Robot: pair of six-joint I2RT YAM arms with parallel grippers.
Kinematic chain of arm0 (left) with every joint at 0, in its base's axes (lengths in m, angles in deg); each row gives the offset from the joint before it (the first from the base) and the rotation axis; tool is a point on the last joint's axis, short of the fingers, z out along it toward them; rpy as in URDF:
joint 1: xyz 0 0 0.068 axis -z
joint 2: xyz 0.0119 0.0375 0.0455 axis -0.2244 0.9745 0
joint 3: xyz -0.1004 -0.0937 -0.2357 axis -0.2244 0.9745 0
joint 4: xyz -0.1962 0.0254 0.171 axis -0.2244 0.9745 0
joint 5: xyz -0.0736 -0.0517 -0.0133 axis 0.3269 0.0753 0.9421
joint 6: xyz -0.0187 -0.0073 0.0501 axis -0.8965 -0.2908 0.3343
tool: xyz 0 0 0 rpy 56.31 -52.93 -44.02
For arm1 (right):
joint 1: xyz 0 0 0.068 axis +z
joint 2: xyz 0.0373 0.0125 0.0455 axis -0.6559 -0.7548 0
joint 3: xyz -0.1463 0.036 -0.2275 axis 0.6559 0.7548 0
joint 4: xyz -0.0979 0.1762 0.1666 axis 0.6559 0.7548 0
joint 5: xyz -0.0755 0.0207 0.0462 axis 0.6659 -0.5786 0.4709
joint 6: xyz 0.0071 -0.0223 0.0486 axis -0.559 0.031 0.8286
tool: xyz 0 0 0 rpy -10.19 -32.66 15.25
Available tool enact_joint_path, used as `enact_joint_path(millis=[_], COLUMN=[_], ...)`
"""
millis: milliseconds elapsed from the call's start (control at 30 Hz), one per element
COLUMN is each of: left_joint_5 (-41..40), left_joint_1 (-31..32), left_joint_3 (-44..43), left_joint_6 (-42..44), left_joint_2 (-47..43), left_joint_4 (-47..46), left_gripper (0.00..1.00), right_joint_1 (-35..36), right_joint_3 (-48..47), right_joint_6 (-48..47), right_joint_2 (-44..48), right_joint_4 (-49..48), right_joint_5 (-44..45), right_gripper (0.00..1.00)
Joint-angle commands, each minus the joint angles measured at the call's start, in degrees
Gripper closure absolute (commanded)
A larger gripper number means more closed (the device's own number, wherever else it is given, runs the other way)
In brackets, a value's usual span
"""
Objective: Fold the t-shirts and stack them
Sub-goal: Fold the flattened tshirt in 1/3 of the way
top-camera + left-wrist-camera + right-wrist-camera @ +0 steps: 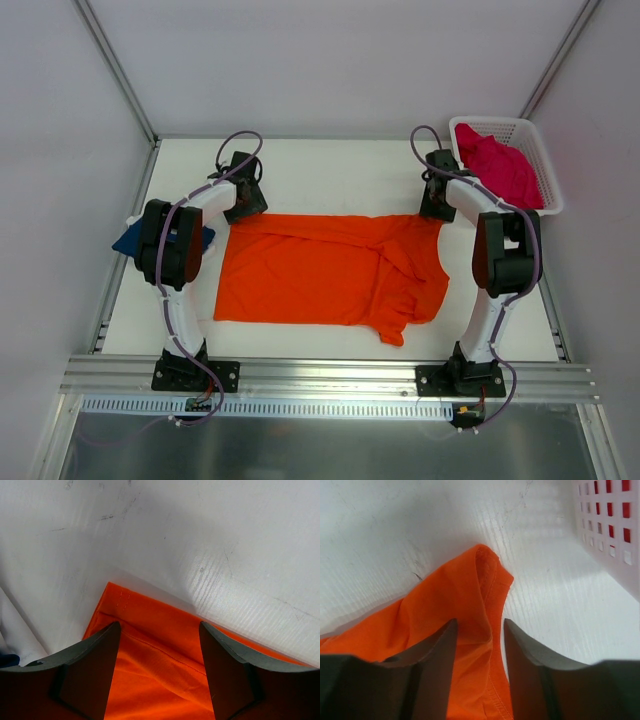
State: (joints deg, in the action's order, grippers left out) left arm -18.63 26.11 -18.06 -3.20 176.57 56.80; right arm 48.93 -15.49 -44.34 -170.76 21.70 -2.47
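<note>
- The orange t-shirt [330,270] lies spread out in the middle of the white table [330,165], between the two arms. It lies sideways, with its right part rumpled and one fold pointing toward the near edge.
- The left gripper [243,195] is at the shirt's far left corner. In the left wrist view its fingers [100,655] are spread wide above that corner, with orange cloth under the gap between them. They do not pinch it.
- The right gripper [435,205] is at the shirt's far right corner. In the right wrist view its fingers [442,645] are partly spread, closer together than the left pair. A raised, hemmed ridge of orange cloth runs up between them, and the jaws are not pressed together on it.
- The pink t-shirt [497,165] is bunched up inside the white mesh basket [545,205], at the far right corner of the table just beyond the right gripper.
- The navy t-shirt [128,242] lies at the left edge of the table. It is mostly hidden behind the left arm, and only a dark blue corner shows.
</note>
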Motion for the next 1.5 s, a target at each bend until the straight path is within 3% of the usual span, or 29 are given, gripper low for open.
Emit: enact_joint_path(millis=[0,367,667,1167,1200,1300,1333,1467], left_joint_5=[0.2,0.2,-0.1,0.4,0.6,-0.1,-0.5,-2.6], left_joint_1=[0.2,0.0,-0.4,-0.5,-0.5,-0.6,-0.5,-0.5], left_joint_3=[-0.8,-0.8,0.3,1.5,1.6,2.0,2.3,3.0], left_joint_6=[0.6,0.7,0.3,0.1,0.1,0.0,-0.1,-0.3], left_joint_2=[0.0,-0.1,-1.4,-2.9,-3.0,-4.0,-4.4,-7.7], left_joint_4=[0.7,1.0,1.4,1.7,1.7,1.7,1.7,1.5], left_gripper=[0.36,0.36,0.38,0.39,0.39,0.4,0.4,0.35], right_joint_1=[-0.9,-1.9,-3.1,-3.2,-3.2,-3.1,-3.0,-2.7], right_joint_3=[-1.1,-1.9,-3.8,0.0,-0.3,-0.5,0.5,7.7], right_joint_6=[0.4,0.6,0.2,0.6,0.4,0.3,0.4,-1.2], right_joint_2=[0.5,-0.4,-1.2,0.6,0.1,0.6,1.9,13.1], right_joint_4=[-1.1,0.0,6.4,8.6,8.8,8.4,6.1,-0.9], right_joint_5=[-2.0,-2.2,3.7,5.1,5.3,6.7,8.0,8.1], right_gripper=[0.58,1.0,0.99,0.99,0.98,0.7,0.45,0.3])
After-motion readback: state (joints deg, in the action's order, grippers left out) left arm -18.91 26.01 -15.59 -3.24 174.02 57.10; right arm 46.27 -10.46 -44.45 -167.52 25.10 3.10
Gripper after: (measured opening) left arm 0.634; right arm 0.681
